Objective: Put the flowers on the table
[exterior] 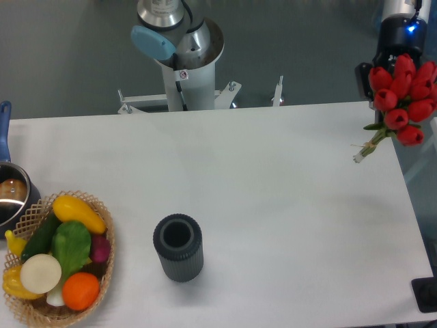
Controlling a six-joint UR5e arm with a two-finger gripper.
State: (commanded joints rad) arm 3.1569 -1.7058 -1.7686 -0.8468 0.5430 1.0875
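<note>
At about two o'clock in the overhead view, the gripper (pixel 382 76) hangs over the far right corner of the table (pixel 273 205), a black body with a small blue light on top, and most of it is hidden behind the flowers (pixel 403 96). Only a dark finger (pixel 362 80) shows at the left edge of the blooms, so how wide the fingers stand cannot be told; the bunch sits right against them and looks carried, but the grasp itself is out of sight. The flowers are a tight cluster of red tulip heads, closed and rounded, packed together at the top right, with a short run of green stems slanting down toward seven o'clock and ending in a pale, tied-looking tip that hovers over or near the table's right edge; whether that tip touches the white surface cannot be told. The table is a broad white matte top. Well apart, at seven o'clock from the centre, a dark ribbed cylinder (pixel 178 247) stands upright, and at eight o'clock a wicker basket (pixel 104 225) holds colourful vegetables, with a metal pot (pixel 12 195) just beside it at the left edge.
</note>
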